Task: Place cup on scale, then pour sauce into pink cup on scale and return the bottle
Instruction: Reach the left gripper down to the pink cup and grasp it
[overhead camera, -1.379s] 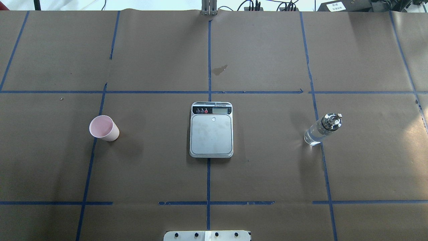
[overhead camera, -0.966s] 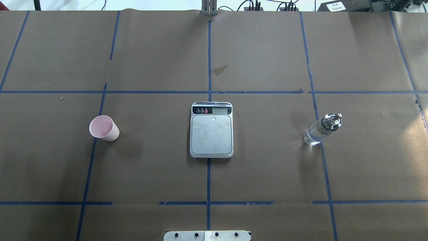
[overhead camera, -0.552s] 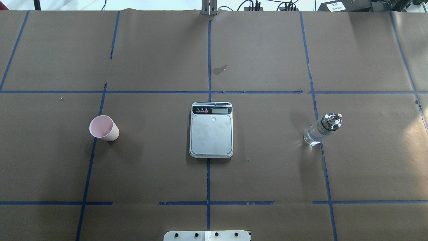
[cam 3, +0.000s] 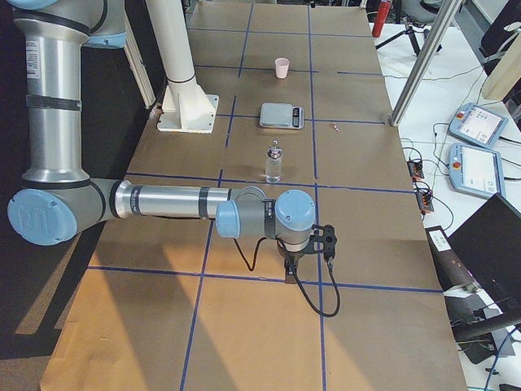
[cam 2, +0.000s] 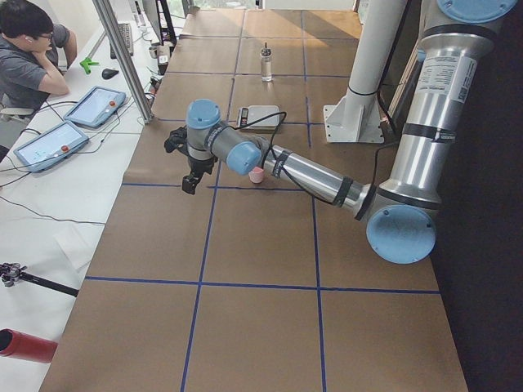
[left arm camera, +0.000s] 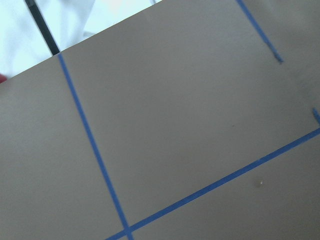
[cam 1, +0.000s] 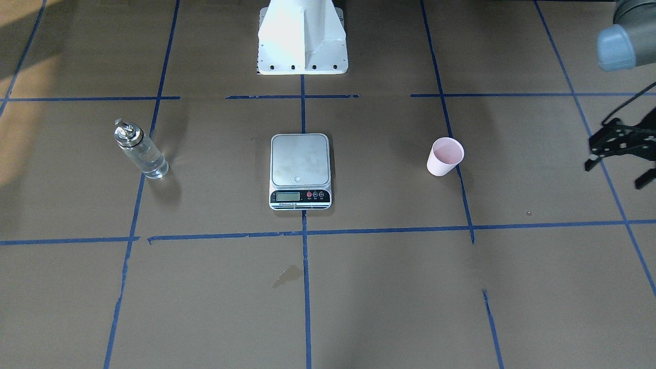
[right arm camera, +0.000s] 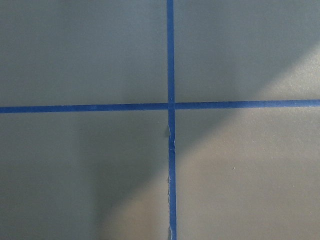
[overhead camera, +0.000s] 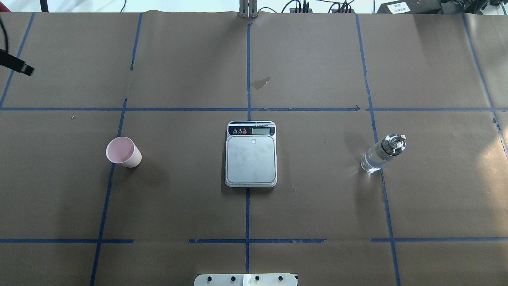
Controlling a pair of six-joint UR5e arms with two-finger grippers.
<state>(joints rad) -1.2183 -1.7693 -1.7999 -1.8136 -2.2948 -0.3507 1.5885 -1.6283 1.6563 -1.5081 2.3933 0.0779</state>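
Note:
The pale pink cup point(overhead camera: 123, 152) stands upright on the brown paper, left of the scale point(overhead camera: 251, 157), whose steel plate is bare. The clear glass bottle point(overhead camera: 381, 155) with its silver spout cap stands to the right, with the colourless sauce point(cam 1: 148, 163) inside. In the front-facing view my left gripper point(cam 1: 615, 174) hangs open and empty, well out beyond the cup point(cam 1: 445, 156). One of its fingers point(overhead camera: 18, 65) pokes in at the overhead view's left edge. My right gripper point(cam 3: 309, 244) shows only in the exterior right view, nearer the camera than the bottle point(cam 3: 273, 163); I cannot tell its state.
Blue tape lines divide the paper into a grid. A small dark stain point(overhead camera: 261, 82) lies behind the scale. The white robot base point(cam 1: 302, 41) stands at the near table edge. A person point(cam 2: 33, 57) sits at a side desk with tablets point(cam 2: 94, 106).
A finger of my left gripper has come into the overhead view at the upper left edge. Cup, scale and bottle have not moved.

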